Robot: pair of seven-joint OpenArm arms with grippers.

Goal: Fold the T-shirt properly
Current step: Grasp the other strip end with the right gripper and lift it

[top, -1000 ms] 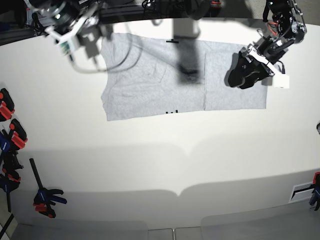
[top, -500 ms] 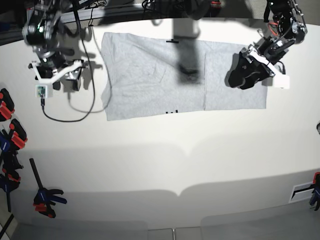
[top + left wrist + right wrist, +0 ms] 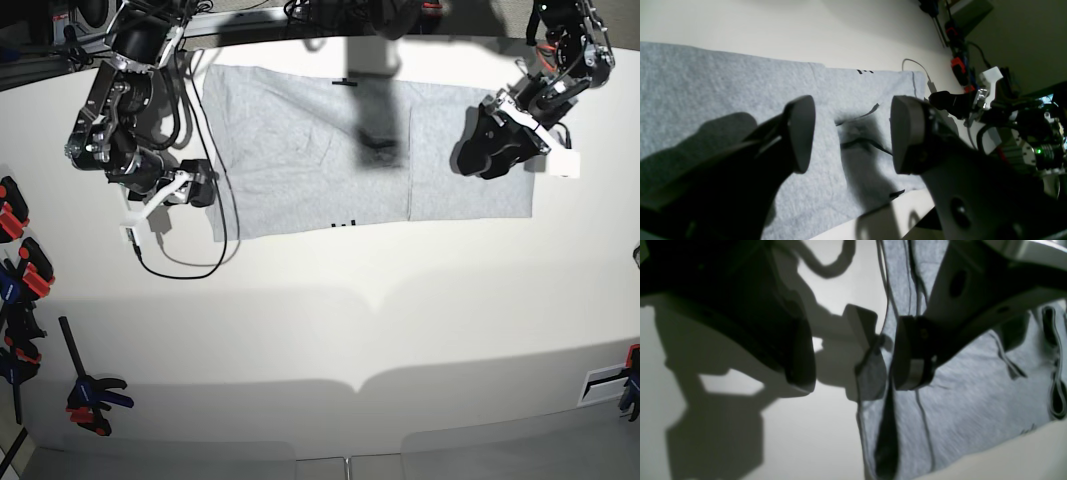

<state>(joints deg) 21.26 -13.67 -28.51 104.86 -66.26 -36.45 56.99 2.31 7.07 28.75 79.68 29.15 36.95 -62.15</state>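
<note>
The right gripper [image 3: 853,356] has its fingers parted with nothing between them: in its wrist view one dark finger [image 3: 800,353] hangs over bare table and the other [image 3: 912,353] over grey cloth, so the shirt's side edge runs right through the gap, and whether either pad touches the fabric cannot be told. The left gripper [image 3: 851,133] is likewise spread wide and empty, both pads poised above the cloth with a shadowed patch of fabric showing between them. Outward from there, the T-shirt [image 3: 330,150] lies flat at the far side of the white table [image 3: 330,330], plain side up, its long axis running across the base view from one arm to the other; one end is already turned over, leaving a straight fold line [image 3: 409,165] and a doubled panel under the left gripper, and small black marks of the lettering peek out at the near hem. The right gripper [image 3: 180,190] sits at the near corner of the shirt's opposite, unfolded end, just beside the edge, so it looks the better placed to take that corner; the cloth lies to its inner side, and a grasp there would probably need the fingers lowered astride the edge. The right wrist camera's black cable [image 3: 185,262] hangs in a loop above the table just by that corner and could snag
</note>
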